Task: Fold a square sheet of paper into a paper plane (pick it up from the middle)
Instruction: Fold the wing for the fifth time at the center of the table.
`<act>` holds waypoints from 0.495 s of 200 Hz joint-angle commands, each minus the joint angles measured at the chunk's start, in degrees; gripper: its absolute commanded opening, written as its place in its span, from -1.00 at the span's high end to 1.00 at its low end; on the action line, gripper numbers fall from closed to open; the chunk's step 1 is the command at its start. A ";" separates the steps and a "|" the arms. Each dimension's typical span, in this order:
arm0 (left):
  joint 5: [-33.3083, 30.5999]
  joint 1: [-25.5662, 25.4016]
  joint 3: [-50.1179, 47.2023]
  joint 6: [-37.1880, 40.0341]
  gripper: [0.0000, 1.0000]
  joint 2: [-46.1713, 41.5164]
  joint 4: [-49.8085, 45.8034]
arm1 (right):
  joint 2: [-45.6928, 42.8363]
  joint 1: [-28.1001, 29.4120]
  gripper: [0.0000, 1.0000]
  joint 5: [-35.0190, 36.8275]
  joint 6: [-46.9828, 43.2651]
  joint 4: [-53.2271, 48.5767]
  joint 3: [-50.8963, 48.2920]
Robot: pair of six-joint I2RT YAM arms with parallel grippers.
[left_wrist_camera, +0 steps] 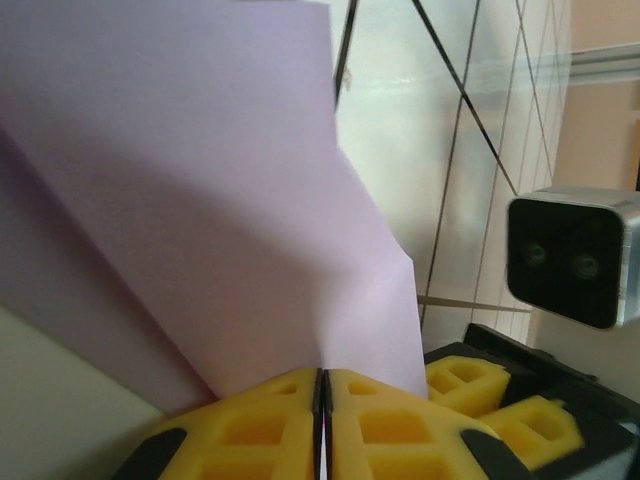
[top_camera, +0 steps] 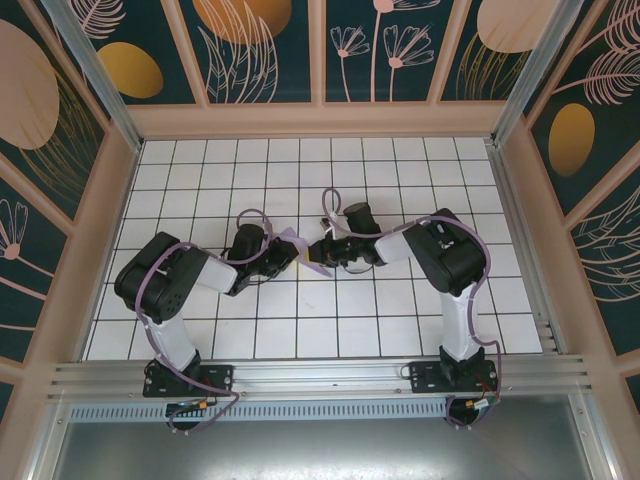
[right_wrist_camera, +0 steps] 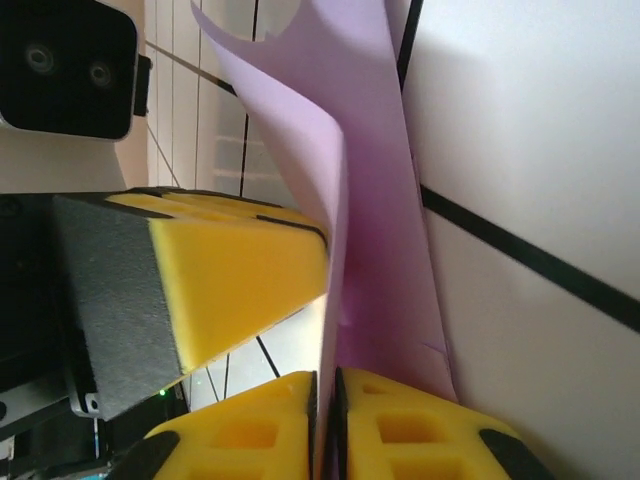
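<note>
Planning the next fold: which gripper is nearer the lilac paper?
Neither left nor right: the left gripper pinches the paper from its left, the right gripper from its right.

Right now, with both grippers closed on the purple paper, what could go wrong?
1. The left gripper and right gripper pinch the paper close together; if they pull apart, it may tear or slip out.
2. The paper curls loosely above the right gripper, so a crease may land crooked.
3. The grippers sit very near each other; a small move could make them collide.
</note>
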 commanded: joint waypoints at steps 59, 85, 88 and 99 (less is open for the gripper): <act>-2.24 -0.37 1.62 1.32 0.74 1.66 -6.54 | -3.74 0.20 0.34 6.70 -14.65 -15.46 3.34; -2.51 -0.36 2.23 1.52 0.74 2.03 -7.96 | -5.64 0.26 0.29 9.05 -19.08 -19.25 3.77; -2.52 -0.31 2.26 1.52 0.74 2.03 -8.04 | -5.81 0.21 0.28 9.24 -19.38 -19.55 3.77; -2.51 -0.36 2.33 1.58 0.74 2.16 -8.09 | -6.29 0.24 0.26 9.52 -20.52 -20.36 3.90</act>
